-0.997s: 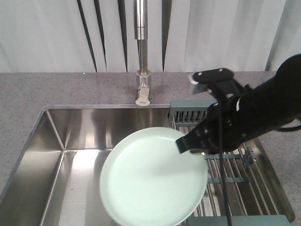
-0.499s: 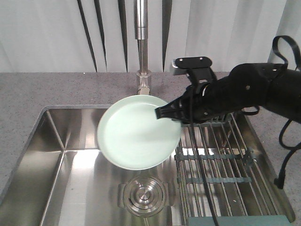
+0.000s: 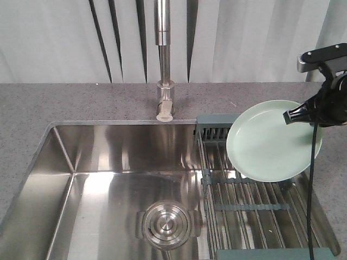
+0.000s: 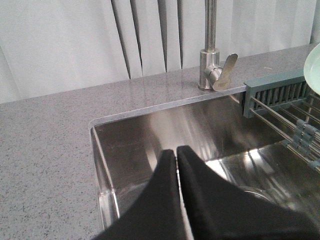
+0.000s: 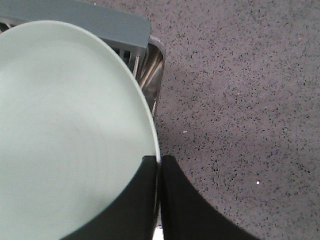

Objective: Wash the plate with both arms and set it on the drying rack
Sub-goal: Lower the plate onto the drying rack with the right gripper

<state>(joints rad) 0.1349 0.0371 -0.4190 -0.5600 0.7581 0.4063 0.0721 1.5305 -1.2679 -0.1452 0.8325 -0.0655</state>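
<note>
The pale mint-green plate [image 3: 268,145] hangs tilted above the far end of the drying rack [image 3: 255,206], which lies across the right side of the sink. My right gripper [image 3: 291,116] is shut on the plate's upper right rim. In the right wrist view the rim runs between the black fingers of the right gripper [image 5: 160,159], with the plate [image 5: 65,130] filling the left. My left gripper [image 4: 177,150] is shut with nothing in it, over the sink's left part. A sliver of the plate [image 4: 316,60] shows at the right edge there. The left arm is out of the front view.
A steel sink [image 3: 97,162] with a round drain [image 3: 167,225] lies left of the rack. The tall faucet [image 3: 164,81] stands behind the sink's middle. Speckled grey countertop [image 5: 240,100] surrounds the sink. The rack's slotted grey-green end piece [image 3: 214,127] is at the back.
My right arm has carried the plate from above the sink basin to the right, over the rack. The drain, covered by the plate earlier, now shows.
</note>
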